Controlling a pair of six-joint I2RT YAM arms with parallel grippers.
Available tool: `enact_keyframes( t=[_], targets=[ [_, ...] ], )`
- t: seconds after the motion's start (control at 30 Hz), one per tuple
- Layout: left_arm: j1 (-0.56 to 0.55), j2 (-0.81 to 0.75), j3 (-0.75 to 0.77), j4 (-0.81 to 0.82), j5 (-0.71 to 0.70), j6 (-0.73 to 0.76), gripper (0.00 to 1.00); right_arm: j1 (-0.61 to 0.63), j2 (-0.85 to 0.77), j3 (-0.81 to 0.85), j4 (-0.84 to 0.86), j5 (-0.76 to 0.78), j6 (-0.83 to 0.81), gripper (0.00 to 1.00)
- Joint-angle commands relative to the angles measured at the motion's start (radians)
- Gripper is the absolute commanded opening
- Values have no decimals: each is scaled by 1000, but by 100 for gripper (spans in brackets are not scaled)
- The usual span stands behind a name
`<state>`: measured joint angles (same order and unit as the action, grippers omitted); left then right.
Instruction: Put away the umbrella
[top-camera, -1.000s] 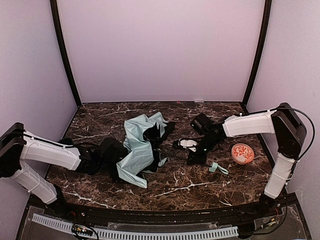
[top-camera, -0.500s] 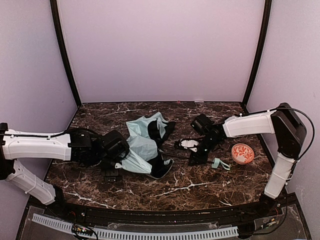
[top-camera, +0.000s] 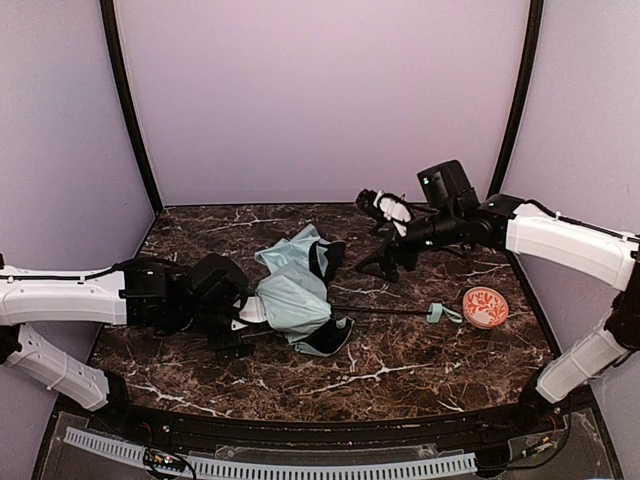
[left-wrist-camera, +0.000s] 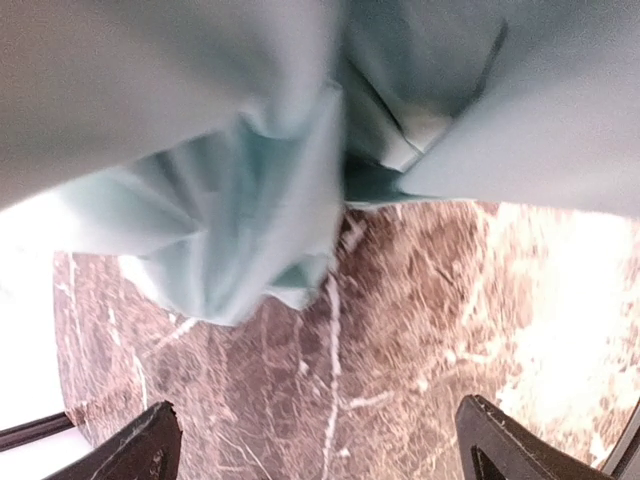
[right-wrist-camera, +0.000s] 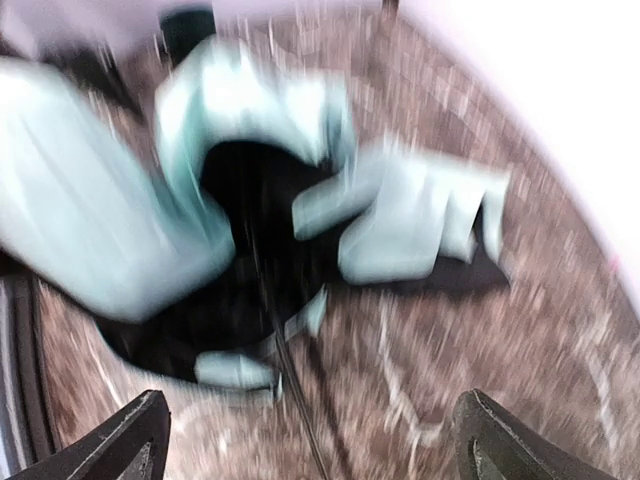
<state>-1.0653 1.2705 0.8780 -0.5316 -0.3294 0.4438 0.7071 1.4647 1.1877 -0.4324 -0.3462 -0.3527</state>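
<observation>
The umbrella (top-camera: 296, 296) lies crumpled mid-table, mint fabric bunched over its black lining. Its thin black shaft (top-camera: 385, 311) runs right to the small mint handle (top-camera: 438, 314). My left gripper (top-camera: 243, 318) is low at the fabric's left edge and open. In the left wrist view mint fabric (left-wrist-camera: 260, 150) fills the top, and only marble lies between my left gripper's (left-wrist-camera: 320, 450) fingers. My right gripper (top-camera: 378, 235) hangs open above the table behind the shaft. The blurred right wrist view looks down on the umbrella (right-wrist-camera: 250, 220), with my right gripper (right-wrist-camera: 310, 440) holding nothing.
A round orange-red bowl with a white pattern (top-camera: 485, 307) sits just right of the handle. Purple walls with black corner posts (top-camera: 130, 110) enclose the marble table (top-camera: 400, 375). Both arm bases stand at the near corners.
My right gripper opened, let go of the shaft and rose up and back. My left gripper rose a little.
</observation>
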Motion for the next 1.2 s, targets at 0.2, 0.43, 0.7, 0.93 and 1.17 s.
enact_keyframes(
  t=[0.2, 0.43, 0.7, 0.93, 1.17],
  targets=[
    [-7, -74, -16, 162, -36, -86, 99, 14, 255, 243, 419, -192, 288, 96],
    [-8, -152, -19, 297, -6, -64, 99, 30, 559, 401, 341, -251, 303, 79],
    [-7, -172, -89, 479, 123, -59, 99, 41, 673, 340, 367, -200, 366, 68],
    [-7, -34, -79, 680, 304, -32, 99, 50, 631, 286, 350, -190, 364, 66],
    [-7, 46, -73, 807, 376, 61, 87, 51, 588, 309, 315, -193, 368, 66]
  ],
)
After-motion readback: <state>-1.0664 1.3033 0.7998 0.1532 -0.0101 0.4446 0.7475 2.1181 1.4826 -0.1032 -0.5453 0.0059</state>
